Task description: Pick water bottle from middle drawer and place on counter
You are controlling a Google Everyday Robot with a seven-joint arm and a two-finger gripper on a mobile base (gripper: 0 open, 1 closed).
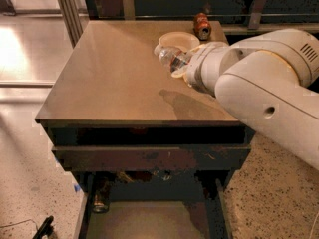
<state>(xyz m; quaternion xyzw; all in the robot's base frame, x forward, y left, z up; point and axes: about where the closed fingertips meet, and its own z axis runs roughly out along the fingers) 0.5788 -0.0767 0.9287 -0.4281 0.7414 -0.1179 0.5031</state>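
My gripper (pixel 183 64) is over the right back part of the counter (pixel 109 78), at the end of the big white arm. It is shut on the water bottle (pixel 170 57), a clear ribbed bottle held tilted on its side above the top. Its cap end points left, toward the bowl. The middle drawer (pixel 144 222) stands pulled open low at the front, its pale floor showing between dark side walls.
A pale bowl (pixel 178 39) sits on the counter just behind the bottle. A red soda can (pixel 202 25) lies at the back right edge. A dark metal can (pixel 99 201) lies at the drawer's left side. The speckled floor surrounds the cabinet.
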